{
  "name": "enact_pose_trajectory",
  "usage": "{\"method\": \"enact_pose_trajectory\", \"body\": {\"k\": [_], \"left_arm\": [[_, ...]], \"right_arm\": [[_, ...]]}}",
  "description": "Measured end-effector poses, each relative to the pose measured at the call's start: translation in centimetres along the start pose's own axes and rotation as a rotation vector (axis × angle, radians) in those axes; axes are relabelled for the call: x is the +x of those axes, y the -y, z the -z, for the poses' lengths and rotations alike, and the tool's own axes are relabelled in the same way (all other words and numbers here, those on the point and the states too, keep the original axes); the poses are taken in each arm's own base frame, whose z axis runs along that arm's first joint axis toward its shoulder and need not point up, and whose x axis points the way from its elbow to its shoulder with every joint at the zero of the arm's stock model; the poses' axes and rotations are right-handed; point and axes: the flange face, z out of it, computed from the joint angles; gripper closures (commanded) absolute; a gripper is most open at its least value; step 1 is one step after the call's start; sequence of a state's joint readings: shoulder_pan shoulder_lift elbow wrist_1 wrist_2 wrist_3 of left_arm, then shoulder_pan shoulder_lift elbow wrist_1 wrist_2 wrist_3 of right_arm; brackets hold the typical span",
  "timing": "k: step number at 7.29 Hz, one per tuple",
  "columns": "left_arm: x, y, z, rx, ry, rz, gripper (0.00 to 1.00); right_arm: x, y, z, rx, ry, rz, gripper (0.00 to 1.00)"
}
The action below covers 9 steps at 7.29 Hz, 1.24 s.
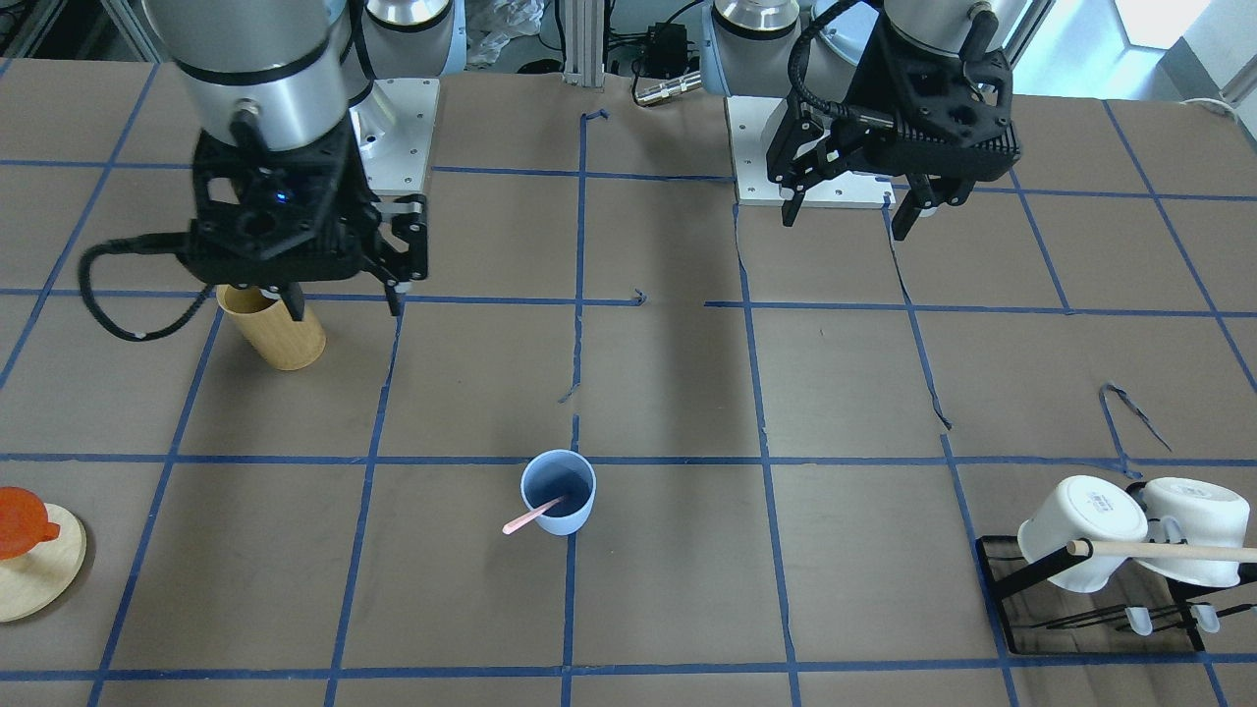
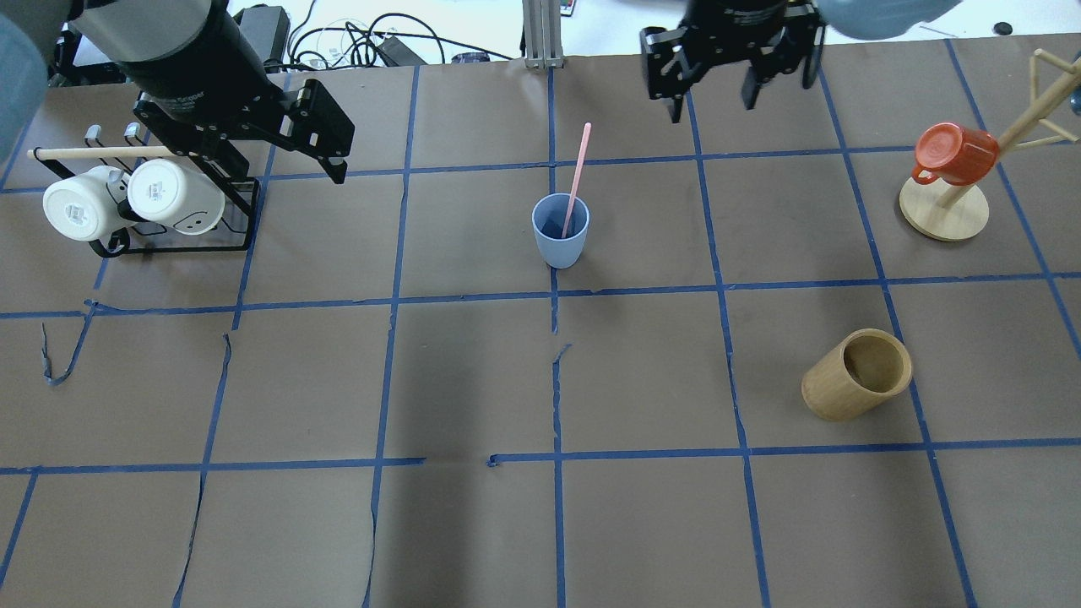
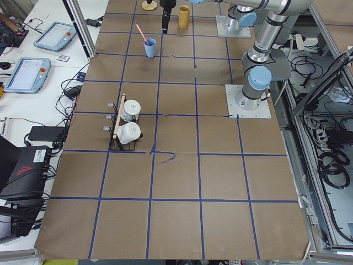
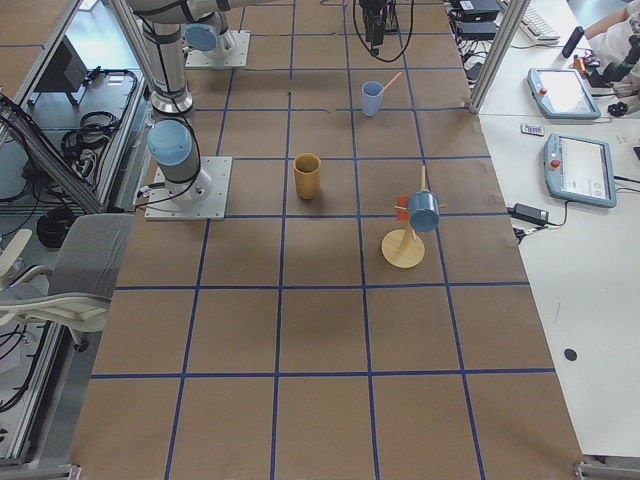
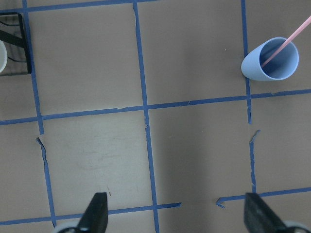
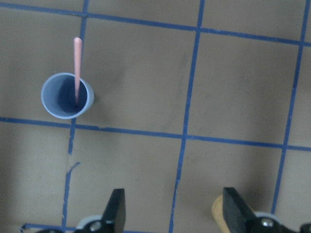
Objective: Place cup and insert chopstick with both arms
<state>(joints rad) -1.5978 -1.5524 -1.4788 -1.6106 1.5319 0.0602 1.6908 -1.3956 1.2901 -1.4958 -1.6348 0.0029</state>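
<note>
- The left gripper (image 1: 847, 214) hangs over bare brown paper near the robot's base, its 2 fingers spread wide with nothing between them.
- The right gripper (image 1: 346, 302) also has its jaws apart and empty. It hangs high above the table.
- The bamboo cup stands upright on the robot's right side of the table (image 2: 473, 380), well apart from the task's things.
- Farther out, near the table's middle and between the 2 arms, the blue cup (image 2: 560, 232) stands upright on a blue tape line.
- The pink chopstick (image 2: 577, 173) is in the blue cup, lower end inside, upper end leaning over the rim away from the robot.
- At the far left, a black rack (image 2: 169, 247) holds 2 white mugs (image 2: 80, 207).
- At the far right, a wooden mug tree (image 2: 944, 211) carries an orange mug (image 2: 950, 152).
</note>
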Motion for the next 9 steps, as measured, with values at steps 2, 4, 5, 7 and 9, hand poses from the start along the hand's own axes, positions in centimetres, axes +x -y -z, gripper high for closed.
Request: {"method": "enact_pose_trajectory", "body": {"k": [2,4,5,7,9], "left_arm": [[0.1,0.0,0.0,-0.001,0.0,-0.001,0.0],[0.1,0.0,-0.1,-0.003,0.0,-0.002,0.0],[0.1,0.0,-0.1,-0.003,0.0,-0.003,0.0],[0.1,0.0,-0.2,-0.003,0.0,-0.003,0.0],[0.1,-0.1,-0.2,-0.003,0.0,-0.003,0.0]], "right_arm": [[2.8,-3.6,-0.1,-0.106,-0.003,0.012,0.23],[3.0,-5.8,0.5,-0.086,0.012,0.032,0.18],[2.9,-6.2,1.4,-0.04,0.026,0.054,0.18],[3.0,-5.8,2.3,0.052,0.027,0.071,0.07],[2.9,-5.2,1.0,0.112,0.024,0.07,0.0]]}}
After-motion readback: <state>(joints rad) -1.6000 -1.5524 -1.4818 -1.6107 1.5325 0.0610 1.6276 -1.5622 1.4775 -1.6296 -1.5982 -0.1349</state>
